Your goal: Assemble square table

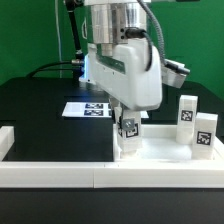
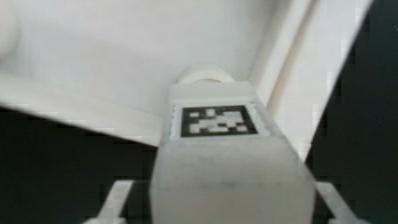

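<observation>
My gripper is shut on a white block leg with a black-and-white tag, at the near left corner of the white square table top. In the wrist view the leg fills the space between both fingers, its tag facing the camera. Past its rounded tip lie the top's flat surface and raised rim. Whether the leg touches the top I cannot tell. Two more tagged legs stand upright at the exterior view's right.
The marker board lies flat on the black table behind the gripper. Long white border rails run along the front and the exterior view's left. The arm's bulky white wrist hangs over the top's left part.
</observation>
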